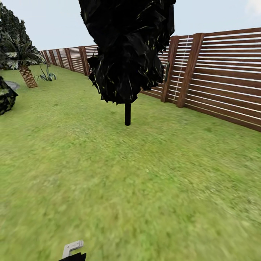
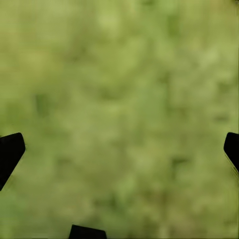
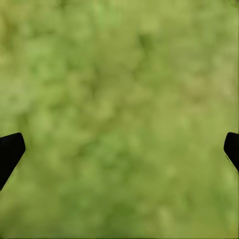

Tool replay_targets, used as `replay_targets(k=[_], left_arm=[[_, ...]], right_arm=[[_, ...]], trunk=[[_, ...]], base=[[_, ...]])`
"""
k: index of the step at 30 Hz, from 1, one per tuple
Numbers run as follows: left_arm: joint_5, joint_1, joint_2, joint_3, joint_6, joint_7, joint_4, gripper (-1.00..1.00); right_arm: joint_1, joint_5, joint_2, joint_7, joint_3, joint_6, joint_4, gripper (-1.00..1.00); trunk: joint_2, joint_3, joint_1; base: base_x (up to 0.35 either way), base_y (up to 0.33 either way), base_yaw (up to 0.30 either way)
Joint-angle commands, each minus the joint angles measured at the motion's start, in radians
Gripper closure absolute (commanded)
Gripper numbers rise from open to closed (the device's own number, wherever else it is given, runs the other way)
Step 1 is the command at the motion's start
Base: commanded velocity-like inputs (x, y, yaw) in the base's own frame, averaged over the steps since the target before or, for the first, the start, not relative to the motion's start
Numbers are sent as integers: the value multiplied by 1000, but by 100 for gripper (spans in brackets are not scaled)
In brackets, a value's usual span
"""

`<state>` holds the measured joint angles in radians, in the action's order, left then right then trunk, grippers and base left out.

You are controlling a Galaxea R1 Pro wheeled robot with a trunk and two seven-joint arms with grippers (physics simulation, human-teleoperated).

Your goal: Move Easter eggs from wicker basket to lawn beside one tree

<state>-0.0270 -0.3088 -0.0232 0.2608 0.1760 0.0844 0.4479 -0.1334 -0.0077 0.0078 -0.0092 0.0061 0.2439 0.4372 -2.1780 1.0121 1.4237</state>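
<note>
Head view, bottom edge: a grey bracket of the left arm [image 1: 72, 248] pokes into frame over blurred lawn [image 1: 108, 188]. Both wrist views look straight down on grass; the left claw [image 2: 119, 149] and the right claw [image 3: 119, 149] are spread wide with nothing between the fingertips. Mid-frame stands a tree [image 1: 127, 114] with a dark trunk and a black canopy, and behind it at right runs the slatted fence [image 1: 224, 83]. At upper left are a palm [image 1: 27, 74] and a dark bush [image 1: 5, 96]. No basket or eggs appear here. The risk, I judge, is losing track of the basket, or picking the palm instead of a proper tree.
</note>
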Motion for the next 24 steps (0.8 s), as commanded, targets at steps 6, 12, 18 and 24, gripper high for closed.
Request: replay_targets(k=[6, 12, 18, 24], left_arm=[[0, 0, 0, 0, 0, 0, 0, -100], [-1, 0, 0, 0, -1, 0, 0, -100], [-1, 0, 0, 0, -1, 0, 0, -100], [-1, 0, 0, 0, -1, 0, 0, -100]], right_arm=[[0, 0, 0, 0, 0, 0, 0, -100], [0, 0, 0, 0, 0, 0, 0, -100], [0, 0, 0, 0, 0, 0, 0, -100], [0, 0, 0, 0, 0, 0, 0, -100]], trunk=[[0, 0, 0], [0, 0, 0], [0, 0, 0], [0, 0, 0]], base=[[334, 0, 296], [339, 29, 296], [339, 89, 296], [339, 94, 296]])
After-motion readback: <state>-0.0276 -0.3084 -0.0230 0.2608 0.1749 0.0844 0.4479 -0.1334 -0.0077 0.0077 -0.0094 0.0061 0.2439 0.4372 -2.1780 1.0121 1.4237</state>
